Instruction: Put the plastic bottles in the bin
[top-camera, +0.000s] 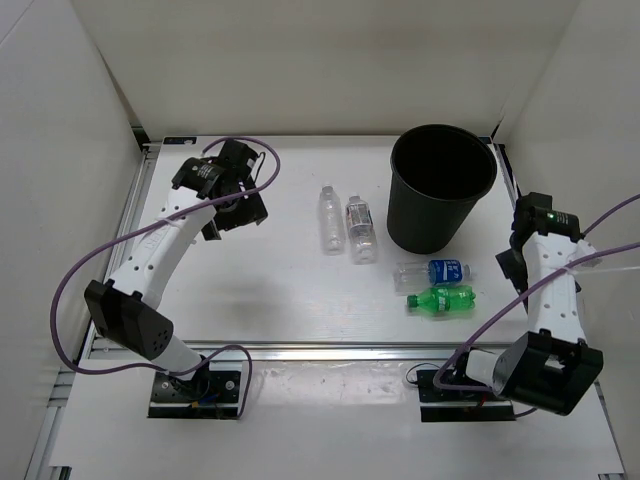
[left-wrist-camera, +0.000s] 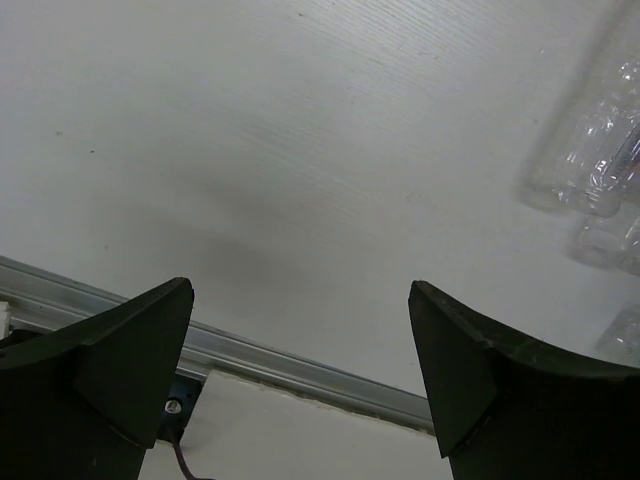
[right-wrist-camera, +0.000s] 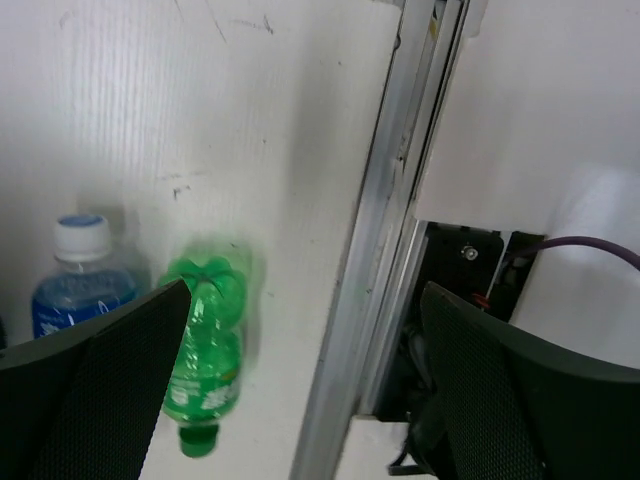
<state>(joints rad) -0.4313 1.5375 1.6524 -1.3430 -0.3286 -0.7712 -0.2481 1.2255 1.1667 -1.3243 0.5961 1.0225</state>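
— White tabletop (top-camera: 300, 290), boxed in by pale walls on three sides. And the bin?

— Black bin (top-camera: 430, 225), upright by the far right corner, mouth open to the ceiling.

— Bottles?

— Four, all lying flat on the tabletop, none inside the bin. First the plain clear bottle (top-camera: 328, 218) and the white-labelled bottle (top-camera: 361, 228), side by side toward the far edge, just left of the bin. Then the blue-labelled bottle (top-camera: 433, 272) and the green bottle (top-camera: 441, 299), side by side on the near side of the bin toward the right edge, green one closer to the near edge.

— State of the left gripper (left-wrist-camera: 300, 288)?

— Jaws spread wide, nothing between them. Held over bare tabletop toward the far left corner, well apart from every bottle. Only blurred clear plastic at the right rim of its wrist view.

— And the right gripper (right-wrist-camera: 305, 290)?

— Spread wide too, gripping nothing. Held up by the right edge, near the blue and green pair but touching neither. From its wrist camera: white-capped blue-labelled bottle and green bottle with necks pointing opposite ways, beside the aluminium rail (right-wrist-camera: 375, 250) along the near edge.
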